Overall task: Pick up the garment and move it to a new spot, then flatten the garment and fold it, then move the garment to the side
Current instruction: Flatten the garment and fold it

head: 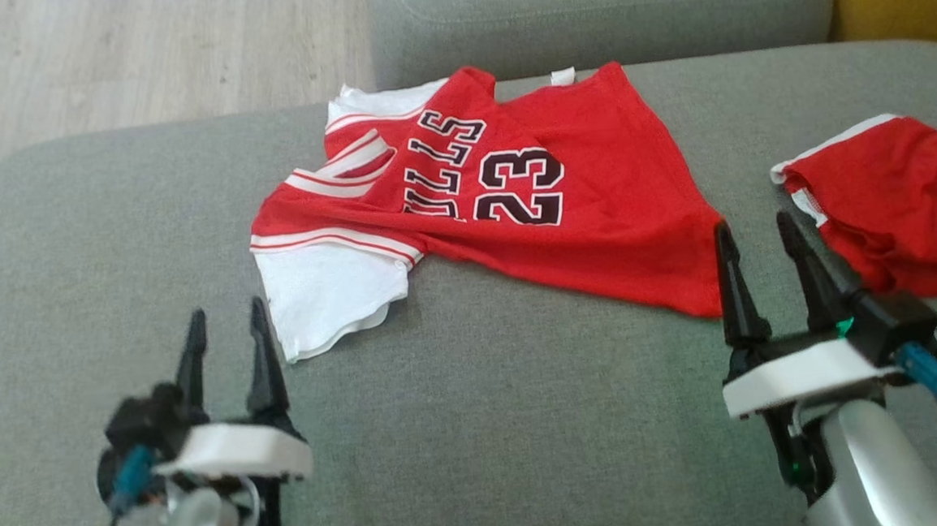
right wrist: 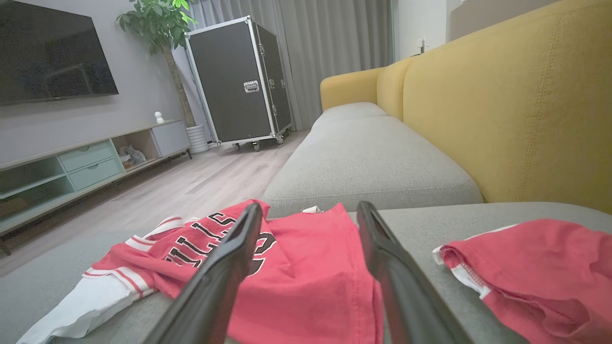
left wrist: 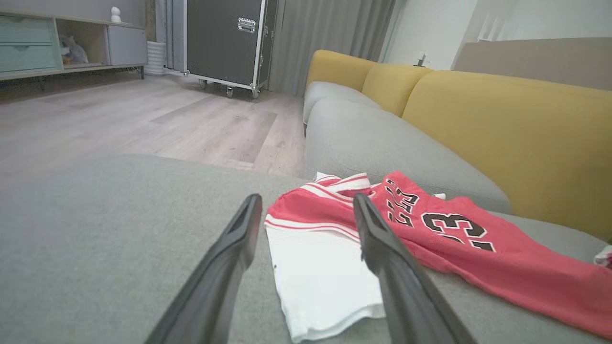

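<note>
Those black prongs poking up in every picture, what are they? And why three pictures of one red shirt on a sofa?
The prongs are the fingers of a robot's two grippers, its hands. One camera sits on its head and looks down at both: the left gripper and the right gripper. Each of the other two cameras rides on a wrist and looks out between that hand's fingers. On the grey sofa cushion lies a red and white jersey with the number 23, rumpled, not yet flat. To its right sits a second red garment, bunched up. Both hands are open and hold nothing.
</note>
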Tool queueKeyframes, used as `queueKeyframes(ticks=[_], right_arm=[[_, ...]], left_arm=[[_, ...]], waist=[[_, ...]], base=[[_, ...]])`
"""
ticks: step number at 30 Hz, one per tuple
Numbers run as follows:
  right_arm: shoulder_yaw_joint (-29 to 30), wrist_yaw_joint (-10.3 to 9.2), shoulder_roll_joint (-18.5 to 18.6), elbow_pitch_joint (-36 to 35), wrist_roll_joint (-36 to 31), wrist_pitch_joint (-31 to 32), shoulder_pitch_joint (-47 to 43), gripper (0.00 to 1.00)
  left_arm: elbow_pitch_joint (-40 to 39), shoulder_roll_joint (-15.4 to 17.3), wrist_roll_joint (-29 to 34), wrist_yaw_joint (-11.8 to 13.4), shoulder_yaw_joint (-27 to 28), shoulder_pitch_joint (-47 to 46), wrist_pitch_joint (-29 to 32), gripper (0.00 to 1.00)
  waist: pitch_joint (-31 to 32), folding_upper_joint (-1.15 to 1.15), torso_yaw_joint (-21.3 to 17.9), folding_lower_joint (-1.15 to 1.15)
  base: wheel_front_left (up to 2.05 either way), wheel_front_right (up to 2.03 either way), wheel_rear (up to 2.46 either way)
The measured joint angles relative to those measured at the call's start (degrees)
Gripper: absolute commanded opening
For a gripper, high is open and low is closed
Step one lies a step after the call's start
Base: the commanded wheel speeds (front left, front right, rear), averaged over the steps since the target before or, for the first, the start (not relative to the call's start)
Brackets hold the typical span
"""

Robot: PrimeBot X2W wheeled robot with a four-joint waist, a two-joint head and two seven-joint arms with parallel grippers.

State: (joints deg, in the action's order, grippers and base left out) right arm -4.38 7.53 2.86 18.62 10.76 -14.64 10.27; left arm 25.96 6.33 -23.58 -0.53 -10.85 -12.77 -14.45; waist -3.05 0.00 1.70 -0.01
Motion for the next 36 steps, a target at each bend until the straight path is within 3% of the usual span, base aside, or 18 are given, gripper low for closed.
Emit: queueKeyframes(ticks=[7, 15, 30, 36], right_arm=[[-0.8, 0.0, 0.0, 0.0, 0.3, 0.0, -0.8, 1.0], [-1.0, 0.0, 0.0, -0.5, 0.4, 0.0, -0.7, 1.0], [-1.9, 0.0, 0.0, -1.3, 0.6, 0.0, 1.5, 1.0], [-1.4, 0.0, 0.0, -1.5, 0.9, 0.0, 2.0, 1.0]], left_arm=[[-3.4, -2.3, 1.0, -0.2, 2.0, 3.2, 0.0, 1.0], [-1.8, -3.3, 2.6, -1.9, 2.1, 2.9, 0.0, 1.0], [19.9, -0.5, 3.9, -0.9, 1.7, -9.7, 9.1, 1.0], [23.9, 0.4, 4.5, -1.1, 1.1, -12.3, 10.4, 1.0]], waist=[[0.7, 0.0, -0.2, 0.01], [-0.4, 0.0, -1.0, 0.01], [-5.8, 0.0, -4.1, 0.03], [-7.2, 0.0, -5.2, 0.02]], base=[[0.0, 0.0, 0.0], [0.0, 0.0, 0.0], [0.0, 0.0, 0.0], [0.0, 0.0, 0.0]])
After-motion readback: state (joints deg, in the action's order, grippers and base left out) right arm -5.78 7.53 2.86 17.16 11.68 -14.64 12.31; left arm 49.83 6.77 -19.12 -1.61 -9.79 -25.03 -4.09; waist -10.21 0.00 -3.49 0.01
